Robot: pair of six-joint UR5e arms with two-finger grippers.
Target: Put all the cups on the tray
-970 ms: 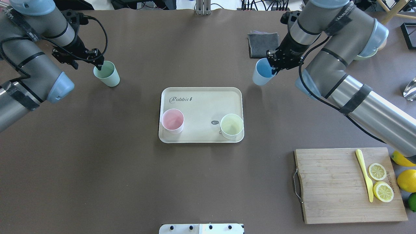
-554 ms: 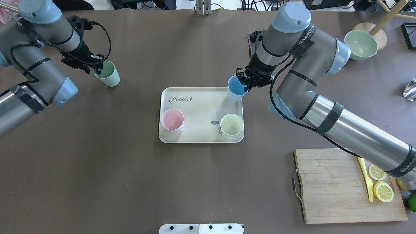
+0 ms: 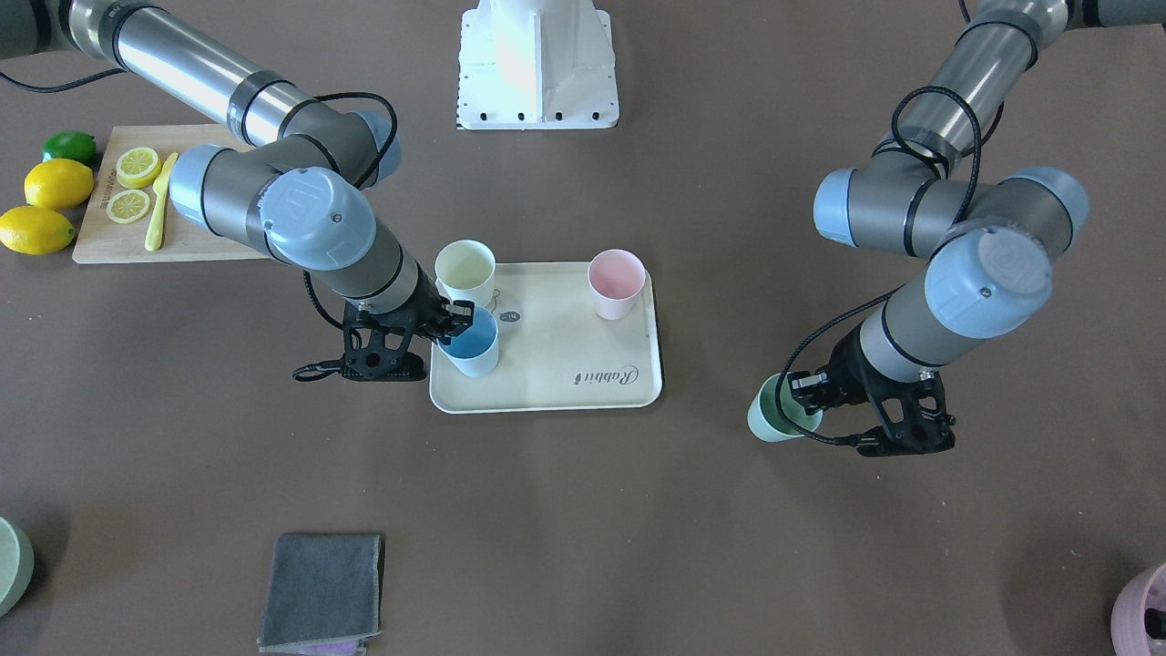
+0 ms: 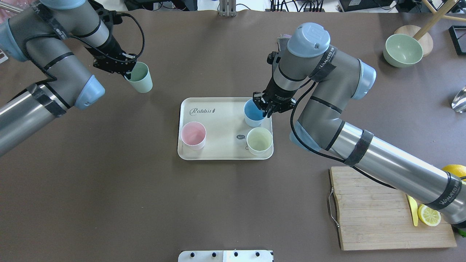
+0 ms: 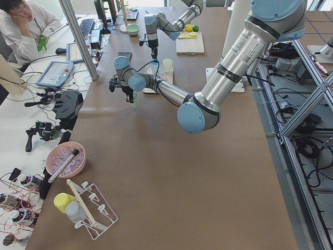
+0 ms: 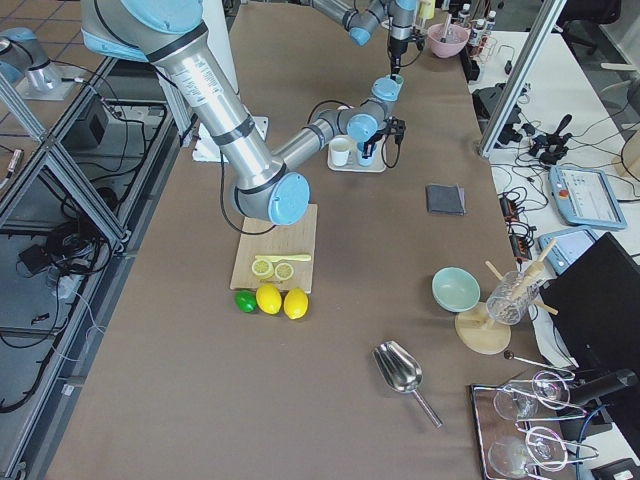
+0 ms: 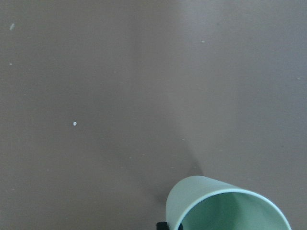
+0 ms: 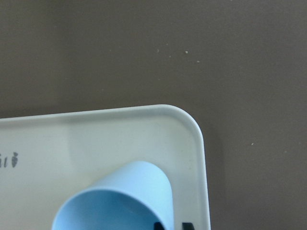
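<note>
The cream tray (image 4: 222,123) lies at the table's middle; it also shows in the front view (image 3: 556,360). The pink cup (image 4: 193,135) and the pale yellow cup (image 4: 259,141) stand on its near side. My right gripper (image 4: 267,108) is shut on the rim of the light blue cup (image 4: 253,112), over the tray's far right corner (image 8: 192,129). I cannot tell whether the cup touches the tray. My left gripper (image 4: 128,72) is shut on the rim of the mint green cup (image 4: 139,77) and holds it tilted, left of and beyond the tray.
A wooden cutting board (image 4: 378,211) with a lemon slice and a yellow knife lies at the near right. A pale green bowl (image 4: 403,50) is at the far right. A grey cloth (image 3: 321,592) lies beyond the tray. Whole lemons (image 3: 55,182) lie beside the board.
My right arm has carried the blue cup left from over the bare table to over the tray's far right corner. My left gripper has moved the mint green cup to the right, towards the tray.
</note>
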